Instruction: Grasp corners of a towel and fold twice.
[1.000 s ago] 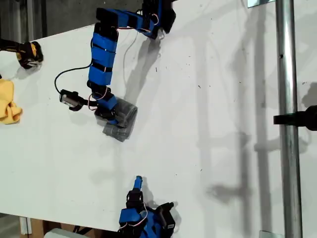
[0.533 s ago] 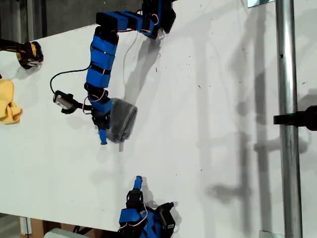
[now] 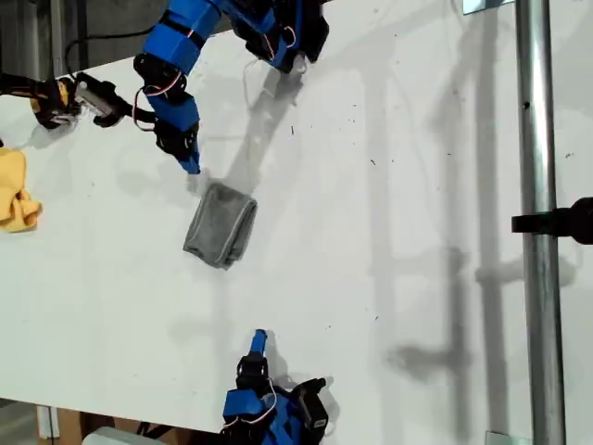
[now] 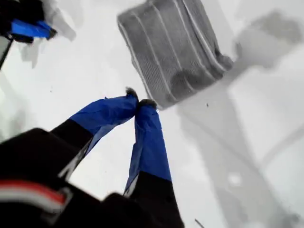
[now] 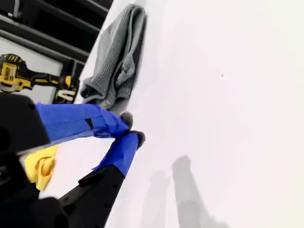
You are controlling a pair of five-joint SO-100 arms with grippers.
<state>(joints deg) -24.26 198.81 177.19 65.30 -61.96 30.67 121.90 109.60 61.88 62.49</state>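
The towel (image 3: 220,225) lies folded small on the white table (image 3: 417,185), untouched; my first gripper (image 3: 192,167) hovers just beside it and my second gripper (image 3: 259,339) sits well apart — both pinched closed, empty — and a careless sweep could unfold it.

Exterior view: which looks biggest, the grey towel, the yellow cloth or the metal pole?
1. Pole, by far.
2. Towel.
3. Yellow cloth, though the view's left edge cuts it off, so its true size is unsure.
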